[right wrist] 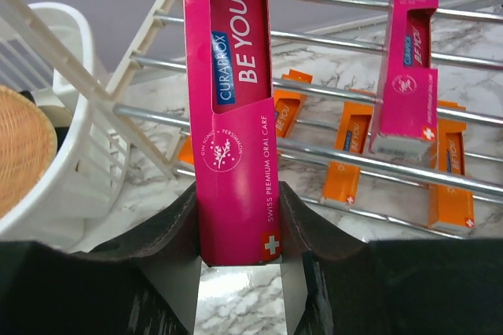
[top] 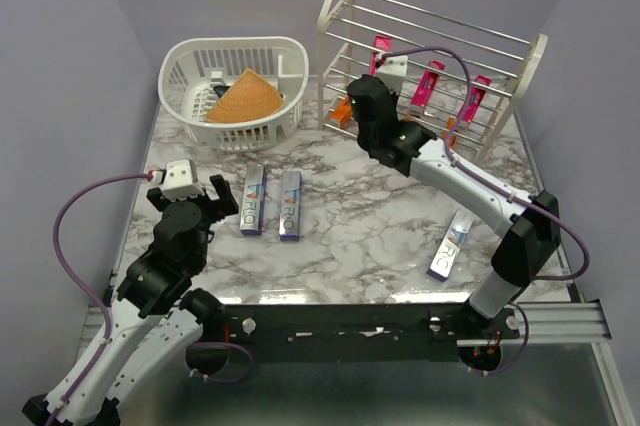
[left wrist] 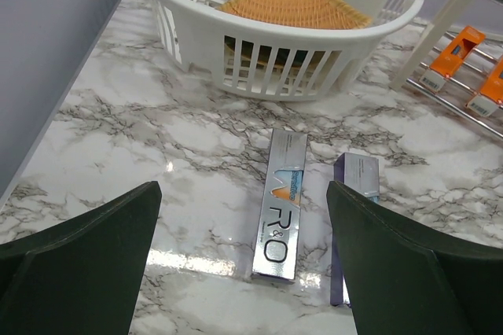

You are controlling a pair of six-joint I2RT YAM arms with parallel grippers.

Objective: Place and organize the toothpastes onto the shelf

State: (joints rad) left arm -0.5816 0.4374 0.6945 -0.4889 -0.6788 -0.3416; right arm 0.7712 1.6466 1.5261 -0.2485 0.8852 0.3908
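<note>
Magenta cardboard carton [right wrist: 236, 99], slim and rectangular with white lettering, stands upright in front of the thin silver rods of the cream shelf [top: 336, 6]. Its lower end is pinched between the dark pads of the right hand [right wrist: 240, 229].

A second magenta carton [right wrist: 409, 60] stands upright among the rods to its right. Small orange cartons [right wrist: 346, 154] lie flat on the lower rods.

The right arm stretches from the near right corner across the marble-patterned desk [top: 350, 246] to the shelf at the far right.

Two glossy silver cartons [top: 253, 201] with purple ends lie side by side on the near left of the desk. A third [top: 452, 244] lies near right.

The left hand [top: 218, 198] is raised just left of the pair, fingers spread wide, holding nothing.

The white slotted plastic basket [top: 200, 66], far left, holds a tan woven cone [top: 245, 96].
</note>
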